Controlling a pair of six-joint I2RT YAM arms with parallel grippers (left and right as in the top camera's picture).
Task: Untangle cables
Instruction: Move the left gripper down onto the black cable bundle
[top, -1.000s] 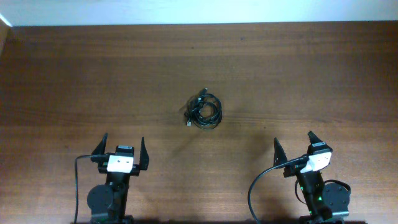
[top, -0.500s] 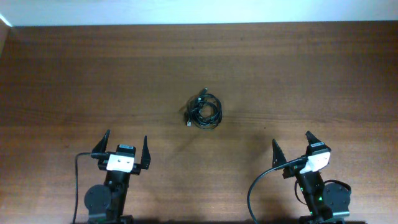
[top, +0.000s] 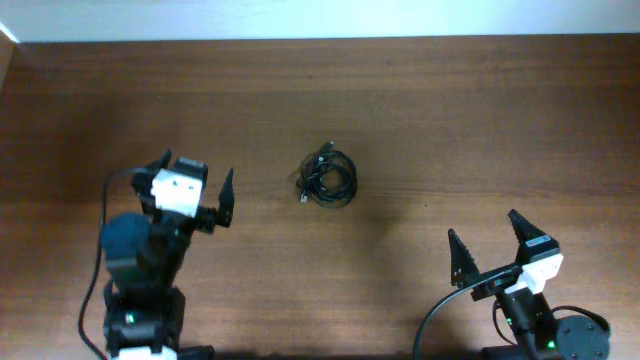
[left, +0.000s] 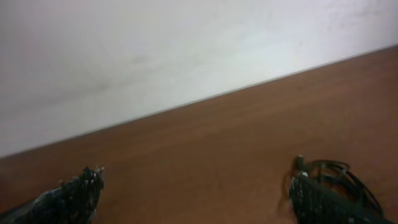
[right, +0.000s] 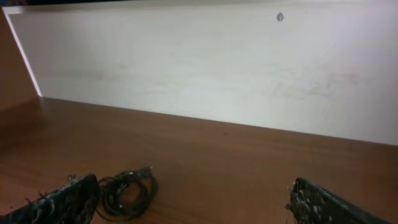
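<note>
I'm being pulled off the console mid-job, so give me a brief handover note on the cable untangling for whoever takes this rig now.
Left gripper: open, empty, off to the left of the bunch, not touching it.
Right gripper: open, empty, at the table's near right, farther from the bunch.
Cables: one small tangled bunch near the middle of the table.
Done: nothing; the bunch lies untouched.
Left: grasp the bunch, pull the cords apart, lay them out separately.
</note>
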